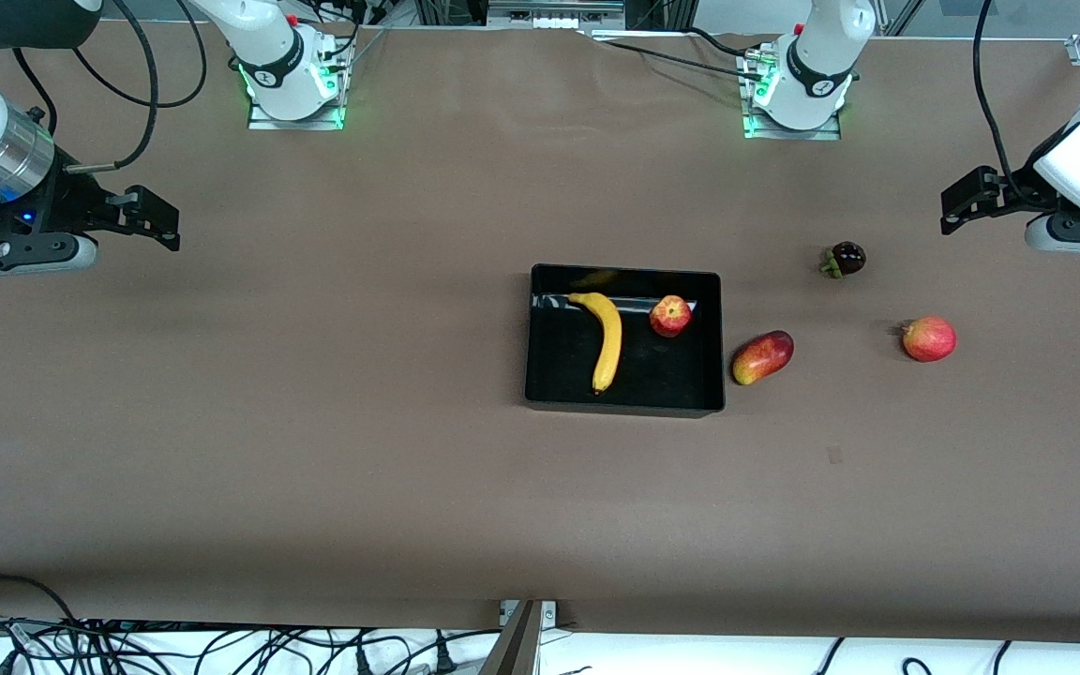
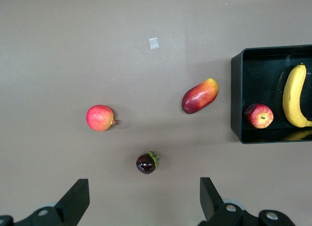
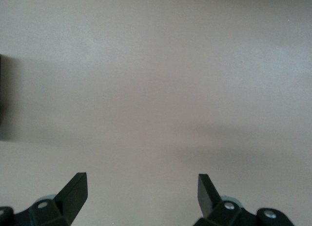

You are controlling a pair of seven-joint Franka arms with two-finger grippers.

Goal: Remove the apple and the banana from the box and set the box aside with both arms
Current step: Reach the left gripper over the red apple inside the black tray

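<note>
The black box (image 1: pixel 622 406) sits mid-table. The yellow banana (image 1: pixel 607 341) and a small red apple (image 1: pixel 670 316) lie inside it. In the left wrist view the box (image 2: pixel 237 99), banana (image 2: pixel 292 94) and apple (image 2: pixel 259 115) also show. My left gripper (image 1: pixel 962 202) is open and empty, up over the table at the left arm's end; its wrist view (image 2: pixel 145 199) looks down on the loose fruits. My right gripper (image 1: pixel 163 221) is open and empty over bare table at the right arm's end, as its wrist view (image 3: pixel 142 194) shows.
A red-yellow mango (image 1: pixel 762 357) (image 2: pixel 200 95) lies beside the box toward the left arm's end. A dark mangosteen (image 1: pixel 846 259) (image 2: pixel 146 163) and a second round red fruit (image 1: pixel 929 338) (image 2: pixel 100 117) lie on the table closer to that end. A small pale mark (image 2: pixel 154 43) is on the cloth.
</note>
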